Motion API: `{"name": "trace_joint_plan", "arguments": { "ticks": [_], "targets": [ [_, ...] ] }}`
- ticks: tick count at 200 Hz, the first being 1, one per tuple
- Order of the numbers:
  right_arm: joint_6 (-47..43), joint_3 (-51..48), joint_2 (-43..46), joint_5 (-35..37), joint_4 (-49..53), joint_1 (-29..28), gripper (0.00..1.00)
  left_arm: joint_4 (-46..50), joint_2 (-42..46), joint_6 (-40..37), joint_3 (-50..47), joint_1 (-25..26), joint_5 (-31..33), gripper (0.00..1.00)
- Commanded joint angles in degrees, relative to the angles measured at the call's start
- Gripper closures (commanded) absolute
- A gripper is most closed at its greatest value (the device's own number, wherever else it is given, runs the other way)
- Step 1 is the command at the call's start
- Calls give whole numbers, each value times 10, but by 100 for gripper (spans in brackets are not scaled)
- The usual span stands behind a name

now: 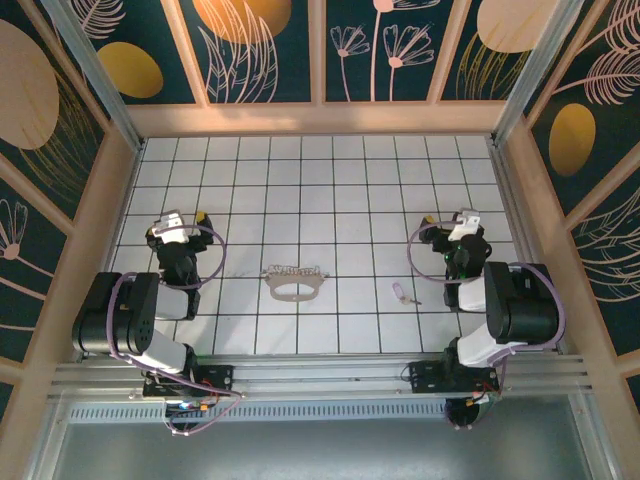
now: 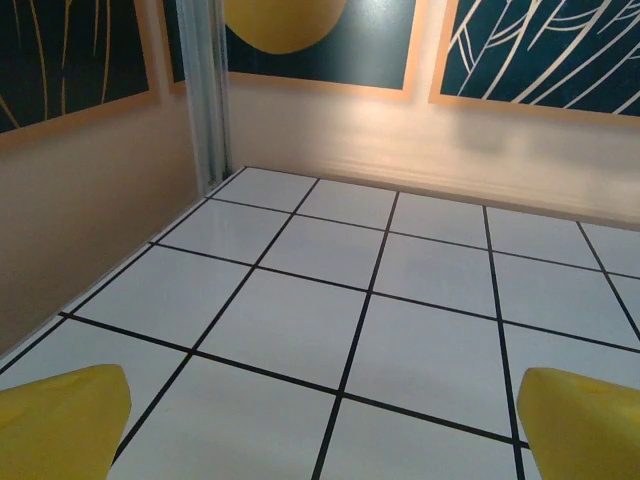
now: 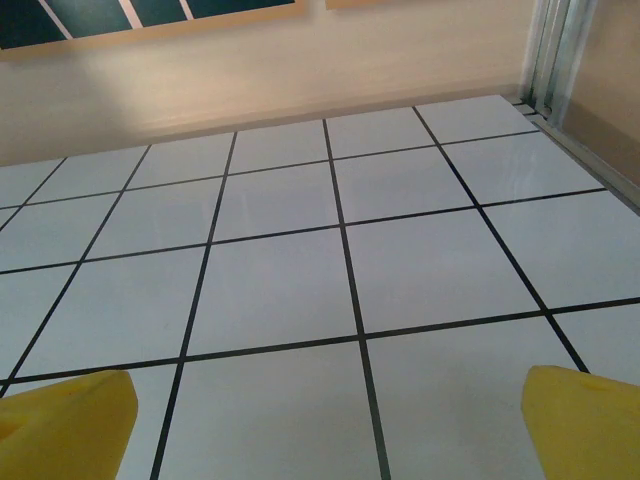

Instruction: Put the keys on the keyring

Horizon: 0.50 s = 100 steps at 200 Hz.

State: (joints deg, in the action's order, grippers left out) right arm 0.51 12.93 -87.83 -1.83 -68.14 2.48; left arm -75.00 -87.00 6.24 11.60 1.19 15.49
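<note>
Nothing is joined yet: the tiny lilac-headed silver key [image 1: 402,292] lies loose, right of the thin silver oval keyring [image 1: 294,285] at centre, while left gripper [image 2: 322,420] and right gripper [image 3: 325,420] gape empty.

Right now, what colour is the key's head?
Lilac-pink, on a pale silver key; the top external view shows it best.

Black gridlines cross the white table [image 1: 350,200]; fingers [image 2: 60,425] are yellow, the keyring [image 1: 293,272] silver, the key [image 1: 401,292] lilac-headed.
</note>
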Motion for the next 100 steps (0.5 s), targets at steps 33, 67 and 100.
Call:
{"name": "trace_joint_plan", "arguments": {
  "ticks": [33,67,100],
  "targets": [
    [0,10,-2,-6,-23,-2,1,5,-2,-3,12,3,-7,1],
    [1,10,-3,-7,-23,-3,1,9,-3,-2,14,1,-8,1],
    [2,11,-4,-10,-21,0,1,13,-3,1,17,-1,-12,1]
  ]
}}
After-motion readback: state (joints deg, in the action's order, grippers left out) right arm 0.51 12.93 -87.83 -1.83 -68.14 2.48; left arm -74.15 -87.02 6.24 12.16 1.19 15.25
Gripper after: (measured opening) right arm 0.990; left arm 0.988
